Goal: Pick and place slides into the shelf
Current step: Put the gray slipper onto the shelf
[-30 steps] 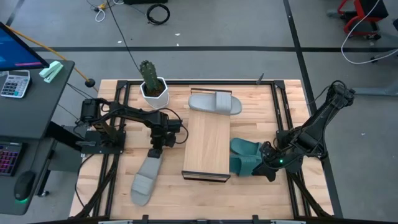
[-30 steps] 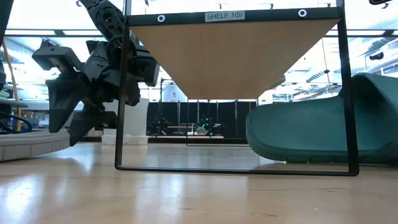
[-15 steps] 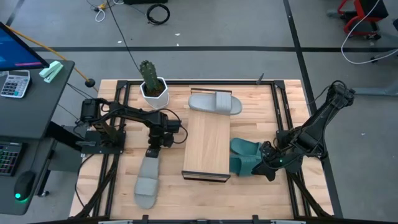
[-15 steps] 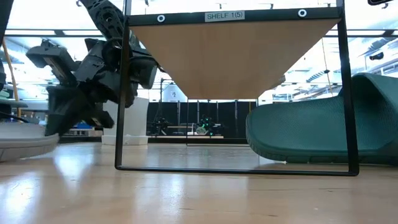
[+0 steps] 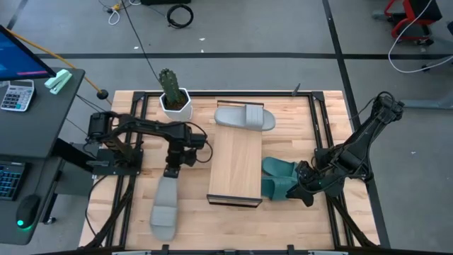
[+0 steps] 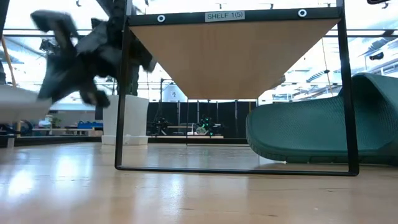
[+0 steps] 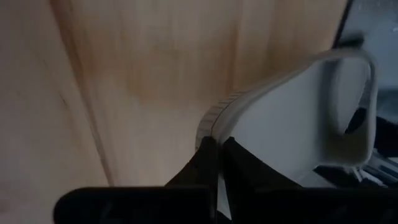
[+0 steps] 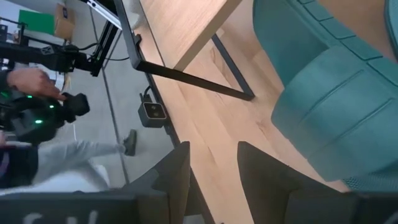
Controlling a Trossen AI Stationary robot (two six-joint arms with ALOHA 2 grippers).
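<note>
Potted cactus (image 5: pixel 170 91) at table's far edge; calculator (image 5: pixel 15 95) on side desk (image 5: pixel 42 120).

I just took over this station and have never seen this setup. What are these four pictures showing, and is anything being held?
Two robot arms work at a wooden table. One camera looks down from above, one sits at tabletop height, and one rides on each wrist. The left gripper is shut on the edge of a grey slide, carrying it beside the shelf. A second grey slide lies at the shelf's far end. The right gripper is open, waiting by the teal slides. A potted cactus stands in the corner.
</note>
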